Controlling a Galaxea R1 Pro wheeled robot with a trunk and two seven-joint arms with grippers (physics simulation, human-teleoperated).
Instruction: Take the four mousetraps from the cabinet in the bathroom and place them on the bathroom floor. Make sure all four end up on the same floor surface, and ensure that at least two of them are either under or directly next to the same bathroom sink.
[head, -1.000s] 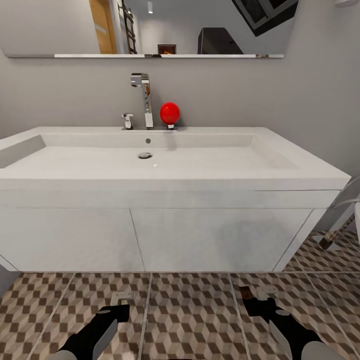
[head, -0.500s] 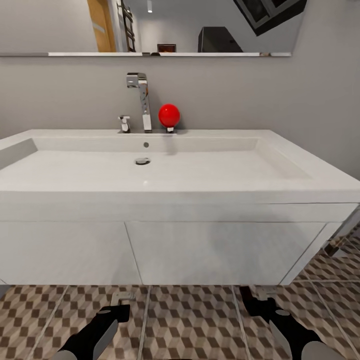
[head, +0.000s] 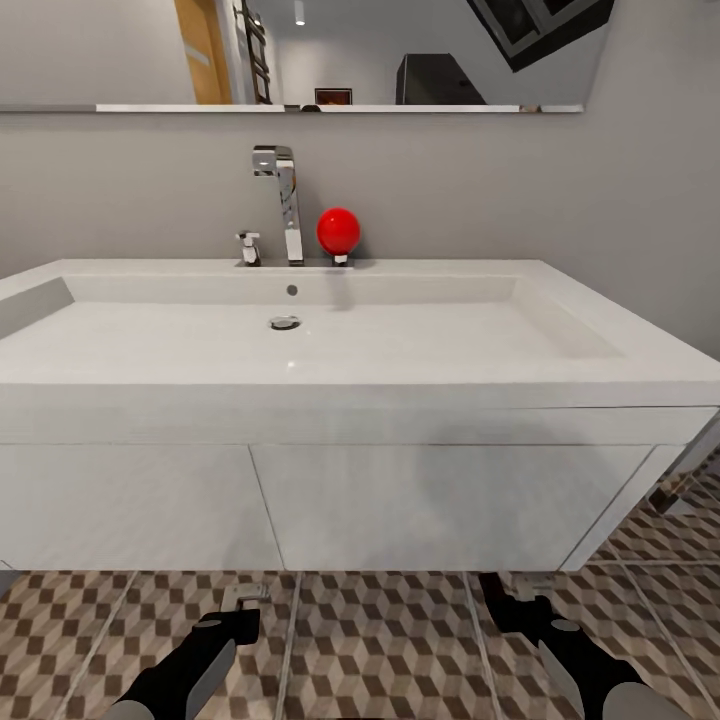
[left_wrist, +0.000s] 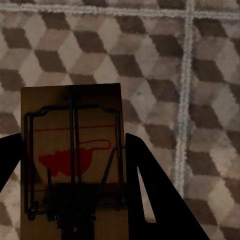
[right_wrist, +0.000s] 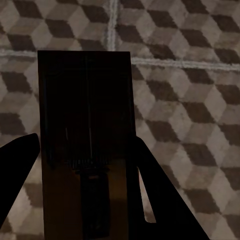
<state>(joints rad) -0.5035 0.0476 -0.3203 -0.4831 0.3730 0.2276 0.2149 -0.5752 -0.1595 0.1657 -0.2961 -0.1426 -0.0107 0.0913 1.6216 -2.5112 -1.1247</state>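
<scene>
Each arm carries a mousetrap, gripped between its fingers and held above the bathroom floor (head: 380, 640) in front of the bathroom sink (head: 300, 350). The left gripper (head: 243, 600) pinches the left mousetrap (left_wrist: 72, 155), a brown wooden board lying between the two dark fingers (left_wrist: 160, 200), with black wire parts and a red mark on its face. The right gripper (head: 505, 595) pinches the right mousetrap (right_wrist: 85, 130), which looks dark and shadowed, its details hard to tell. Both boards hang over the cube-patterned tiles, near the vanity's front edge.
</scene>
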